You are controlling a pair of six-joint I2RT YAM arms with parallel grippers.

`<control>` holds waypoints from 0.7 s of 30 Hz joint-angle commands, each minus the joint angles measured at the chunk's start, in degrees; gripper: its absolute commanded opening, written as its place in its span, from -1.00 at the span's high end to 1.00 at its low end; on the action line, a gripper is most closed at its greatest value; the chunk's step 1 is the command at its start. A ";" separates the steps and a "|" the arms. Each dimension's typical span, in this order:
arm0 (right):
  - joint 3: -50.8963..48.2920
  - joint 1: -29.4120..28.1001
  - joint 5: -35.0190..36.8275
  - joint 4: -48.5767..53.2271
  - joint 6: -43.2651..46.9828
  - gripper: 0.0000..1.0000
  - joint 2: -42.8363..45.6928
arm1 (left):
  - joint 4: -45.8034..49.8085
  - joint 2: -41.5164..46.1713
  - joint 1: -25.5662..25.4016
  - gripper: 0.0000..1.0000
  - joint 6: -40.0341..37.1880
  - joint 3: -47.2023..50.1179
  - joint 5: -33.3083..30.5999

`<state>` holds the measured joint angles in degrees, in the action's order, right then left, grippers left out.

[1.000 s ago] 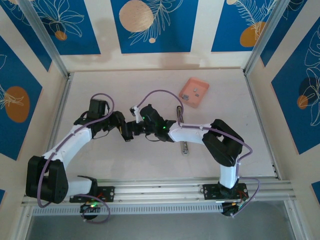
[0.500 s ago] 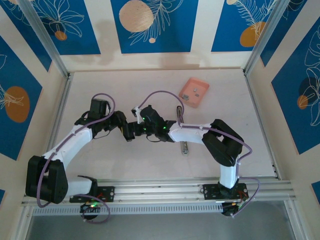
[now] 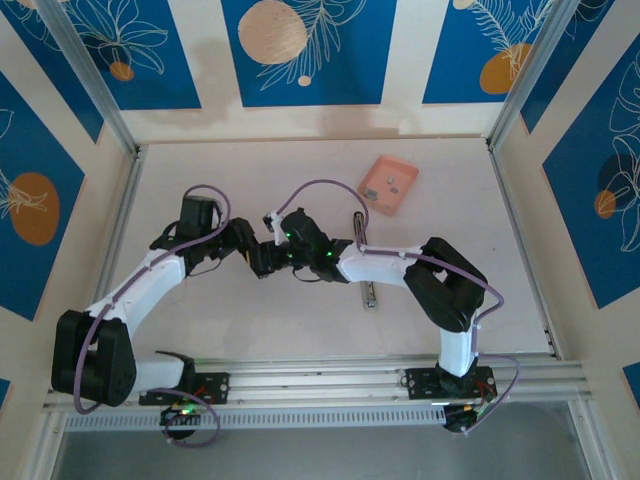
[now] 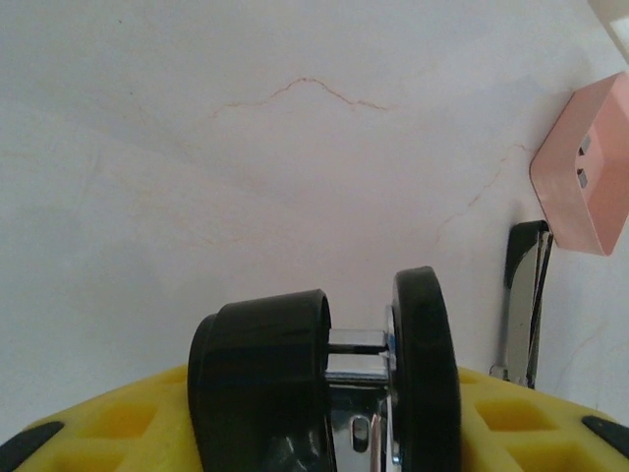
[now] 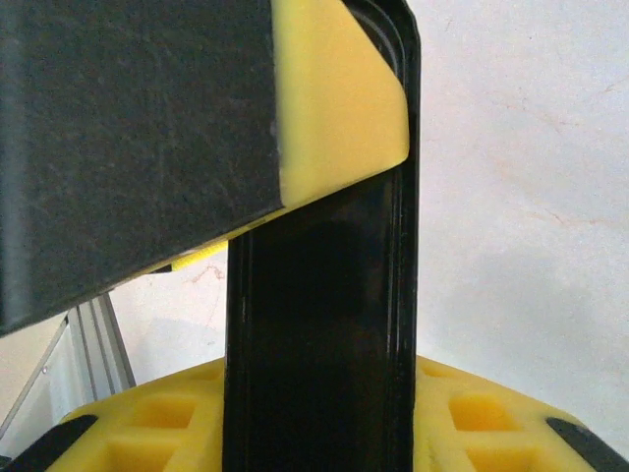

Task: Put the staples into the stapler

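two grippers meet tip to tip, well to the left of the pink tray [image 3: 388, 170] and nearer the front of the table [image 3: 200, 170]. the left gripper [image 3: 242, 236] is the one farther from the tray. its yellow fingers [image 4: 260, 379] pinch a black stapler, which touches both of them. the right gripper [image 3: 278, 252] is just beside it, on the side closer to the tray. a long black piece [image 5: 319, 334] stands up in the middle of the right wrist view, and i cannot tell if the fingers are squeezing it or spread. between the grippers and the tray, a dark slim bar [image 3: 358, 228] lies flat. a silvery bar [image 3: 371, 295] lies farther from the tray, toward the front. the staples [image 3: 397, 185] sit inside the pink tray as tiny grey bits, well apart from both grippers.
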<state>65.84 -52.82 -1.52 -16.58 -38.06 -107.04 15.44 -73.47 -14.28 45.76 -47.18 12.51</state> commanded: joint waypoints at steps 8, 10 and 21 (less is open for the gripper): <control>-6.36 1.89 -0.74 -8.76 -0.34 0.69 4.58 | -5.98 -1.23 -0.75 -0.56 -2.29 -2.98 6.88; -8.08 2.40 -0.81 -10.45 -0.52 0.71 5.50 | -7.31 -1.03 -0.75 -0.65 -3.12 -3.10 7.34; -17.53 6.79 -2.29 -18.98 -2.08 0.79 11.12 | -22.16 1.11 -0.75 -0.74 -7.39 -1.11 13.10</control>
<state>49.06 -47.05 -2.17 -27.16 -39.40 -99.74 0.73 -74.48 -14.55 40.51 -47.75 22.50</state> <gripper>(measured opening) 0.373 0.869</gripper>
